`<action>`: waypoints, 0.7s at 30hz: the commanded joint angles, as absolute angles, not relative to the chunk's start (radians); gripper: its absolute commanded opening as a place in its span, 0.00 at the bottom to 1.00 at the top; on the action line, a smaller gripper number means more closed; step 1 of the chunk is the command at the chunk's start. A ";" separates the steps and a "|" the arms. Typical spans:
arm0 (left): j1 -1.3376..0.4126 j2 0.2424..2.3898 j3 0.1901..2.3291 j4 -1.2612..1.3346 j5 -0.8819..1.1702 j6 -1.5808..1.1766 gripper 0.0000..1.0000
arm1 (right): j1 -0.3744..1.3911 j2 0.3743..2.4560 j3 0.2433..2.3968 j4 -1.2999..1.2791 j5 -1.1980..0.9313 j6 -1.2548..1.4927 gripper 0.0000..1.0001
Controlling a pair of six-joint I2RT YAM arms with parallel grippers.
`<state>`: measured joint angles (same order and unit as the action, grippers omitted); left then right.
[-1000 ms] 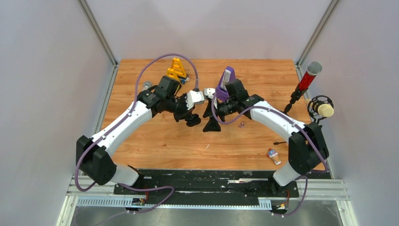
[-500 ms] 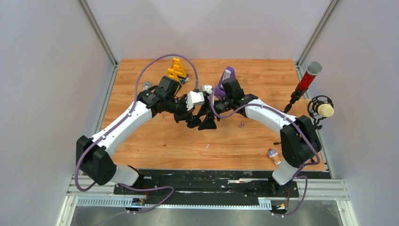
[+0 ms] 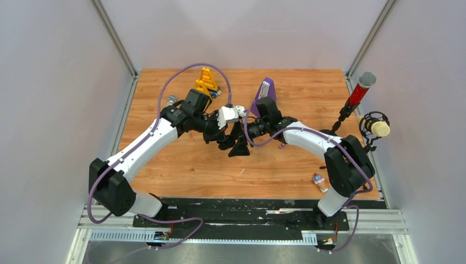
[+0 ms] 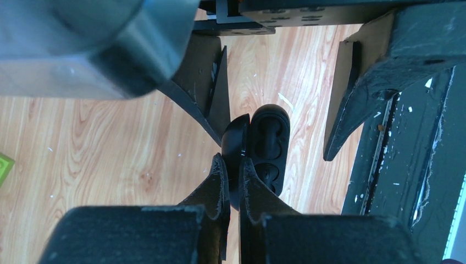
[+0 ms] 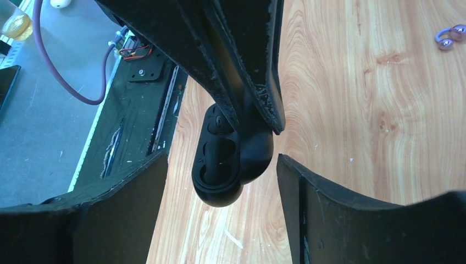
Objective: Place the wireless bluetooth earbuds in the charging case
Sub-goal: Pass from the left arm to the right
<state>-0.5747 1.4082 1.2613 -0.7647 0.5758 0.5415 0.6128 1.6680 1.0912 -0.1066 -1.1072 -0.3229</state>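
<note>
**Top view.** The left end effector [image 3: 225, 143] and the right end effector [image 3: 237, 141] meet over the middle of the tabletop [image 3: 181, 165], a little toward its far edge. What lies between them is too small to make out here. An orange frame [image 3: 207, 81] and a purple block [image 3: 266, 89] stand near the far edge. A red microphone [image 3: 360, 89] stands by the right edge, and a small figure [image 3: 319, 182] lies near the near right corner.

**Left wrist view.** The left fingers [image 4: 217, 187] are pressed together on the raised lid of the open case [image 4: 269, 146], holding it clear of the wood. The base faces the camera and shows two dark wells. Whether an earbud sits in either well cannot be told. The right fingers [image 4: 373, 82] stand wide apart, one on each side of the case, touching nothing.

**Right wrist view.** The right fingers fill the lower corners, spread and empty. The case hangs between and beyond them, clamped from above by the left fingers. Two purple beads [image 5: 450, 37] lie on the wood, well apart from the case.
</note>
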 commanded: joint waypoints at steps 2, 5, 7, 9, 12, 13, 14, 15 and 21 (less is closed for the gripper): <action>-0.578 1.402 1.247 -0.733 0.600 0.526 0.02 | 0.616 1.615 1.066 -0.009 -1.140 -0.301 0.73; -0.579 1.407 1.246 -0.730 0.601 0.524 0.02 | 0.616 1.614 1.061 0.026 -1.145 -0.293 0.67; -0.578 1.412 1.246 -0.730 0.603 0.521 0.02 | 0.615 1.613 1.057 0.028 -1.150 -0.293 0.61; -0.578 1.416 1.248 -0.728 0.604 0.518 0.02 | 0.616 1.610 1.053 0.031 -1.153 -0.290 0.56; -0.576 1.419 1.250 -0.725 0.612 0.510 0.02 | 0.616 1.607 1.044 0.047 -1.164 -0.276 0.48; -0.574 1.420 1.250 -0.722 0.616 0.507 0.02 | 0.615 1.605 1.041 0.053 -1.169 -0.268 0.44; -0.570 1.421 1.250 -0.721 0.619 0.505 0.01 | 0.615 1.602 1.039 0.059 -1.173 -0.262 0.42; -0.567 1.422 1.250 -0.718 0.624 0.500 0.01 | 0.615 1.600 1.036 0.063 -1.179 -0.256 0.42; -0.528 1.417 1.239 -0.694 0.661 0.473 0.01 | 0.608 1.597 1.026 0.094 -1.208 -0.217 0.47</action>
